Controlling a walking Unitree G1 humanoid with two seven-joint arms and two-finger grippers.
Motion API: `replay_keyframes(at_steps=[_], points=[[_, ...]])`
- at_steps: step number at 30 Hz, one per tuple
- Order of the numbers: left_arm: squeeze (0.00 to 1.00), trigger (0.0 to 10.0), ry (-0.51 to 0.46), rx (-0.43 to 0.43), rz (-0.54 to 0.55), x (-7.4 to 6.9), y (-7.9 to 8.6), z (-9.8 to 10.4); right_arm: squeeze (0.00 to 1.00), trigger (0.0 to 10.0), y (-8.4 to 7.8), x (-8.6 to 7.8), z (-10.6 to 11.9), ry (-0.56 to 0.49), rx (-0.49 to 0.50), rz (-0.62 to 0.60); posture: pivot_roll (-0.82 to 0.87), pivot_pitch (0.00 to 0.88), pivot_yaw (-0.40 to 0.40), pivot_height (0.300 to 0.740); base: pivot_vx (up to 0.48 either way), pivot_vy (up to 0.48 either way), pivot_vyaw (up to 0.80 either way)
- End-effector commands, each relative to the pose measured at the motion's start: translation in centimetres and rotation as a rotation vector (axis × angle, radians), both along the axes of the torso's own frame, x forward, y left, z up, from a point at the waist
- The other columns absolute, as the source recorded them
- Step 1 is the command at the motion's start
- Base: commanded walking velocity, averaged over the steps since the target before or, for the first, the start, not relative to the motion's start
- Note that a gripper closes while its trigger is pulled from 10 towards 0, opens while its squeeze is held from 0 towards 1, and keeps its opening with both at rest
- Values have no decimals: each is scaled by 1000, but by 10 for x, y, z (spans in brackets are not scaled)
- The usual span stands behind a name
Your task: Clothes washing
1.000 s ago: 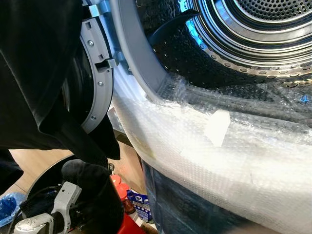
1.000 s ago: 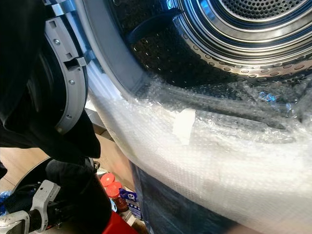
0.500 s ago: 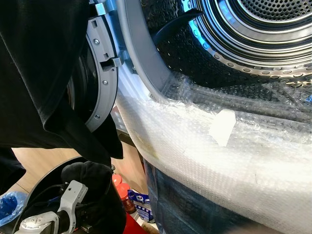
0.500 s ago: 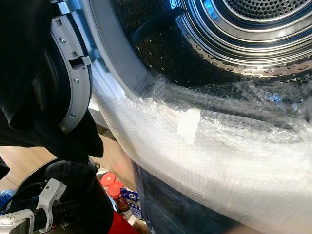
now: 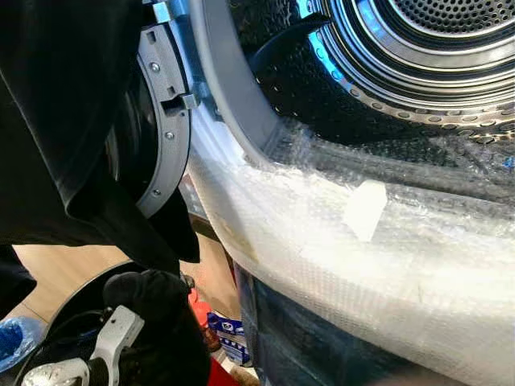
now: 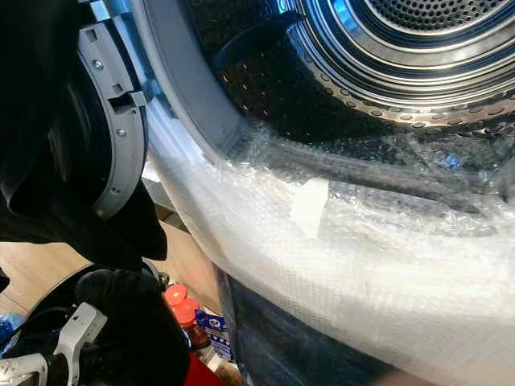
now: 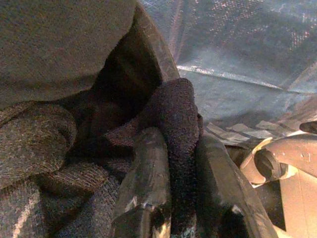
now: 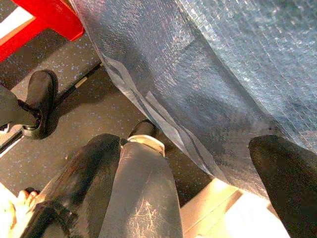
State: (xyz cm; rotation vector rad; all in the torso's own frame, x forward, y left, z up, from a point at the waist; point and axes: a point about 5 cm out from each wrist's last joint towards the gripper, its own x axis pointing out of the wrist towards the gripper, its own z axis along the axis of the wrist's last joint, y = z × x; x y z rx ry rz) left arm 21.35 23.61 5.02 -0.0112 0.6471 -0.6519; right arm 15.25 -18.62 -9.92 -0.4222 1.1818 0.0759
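The washing machine's open drum (image 5: 418, 64) fills the upper right, its lower rim padded with bubble wrap (image 5: 362, 257). A large black garment (image 5: 56, 121) hangs at the left in front of the open door (image 5: 165, 129). Below it, low at the left, my left arm (image 5: 113, 342) carries a bunch of black cloth (image 5: 153, 297). In the left wrist view my left gripper (image 7: 181, 198) is shut on a fold of dark knit cloth (image 7: 173, 114). My right gripper (image 8: 213, 193) is open and holds nothing, low beside the machine's wrapped front (image 8: 208, 74).
Red-capped bottles (image 6: 181, 301) and a small blue box (image 5: 229, 330) stand on the floor by the machine's base. A round black bin rim (image 5: 72, 289) and a blue bag (image 5: 12, 338) lie at the lower left. A red object (image 8: 49, 17) sits near the right gripper.
The view swayed a little right and back. My left arm with the black cloth sits slightly lower in the picture. Nothing was let go or taken.
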Motion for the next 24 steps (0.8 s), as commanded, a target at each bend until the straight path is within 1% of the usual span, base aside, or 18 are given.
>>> replay_keyframes(at_steps=[1,2,4,7,10,12,13,16,19,24], points=[[0,10000,-17,-12,13,-2,7,6,0,10000,7,1,0,-1,14,9,56,0,152,740,0,0,0],[0,10000,-31,-11,31,-1,9,7,0,10000,6,2,0,-4,14,5,59,0,146,740,0,0,0],[1000,10000,-38,-34,60,0,11,9,0,10000,5,4,1,-9,13,3,61,0,141,740,0,0,0],[1000,10000,-49,-25,80,0,12,10,0,10000,5,5,1,-11,11,6,66,0,137,740,0,0,0],[1000,10000,-59,-7,150,-1,20,11,0,10000,4,5,2,-9,6,16,81,0,127,740,0,0,0],[1000,10000,-61,-3,159,-2,22,11,0,10000,4,5,1,-7,6,19,84,0,125,740,0,0,0],[0,10000,-62,3,167,-4,26,12,0,10000,4,4,1,-5,6,23,90,0,122,740,0,0,0],[0,10000,-59,-5,173,-7,28,13,0,10000,5,4,1,-3,8,28,97,0,123,740,0,0,0],[0,10000,-56,-7,170,-9,27,13,0,10000,6,3,1,-1,9,30,97,0,123,740,0,0,0],[0,10000,-70,-8,173,-5,22,11,0,10000,8,6,1,-10,16,26,94,0,127,740,0,0,0]])
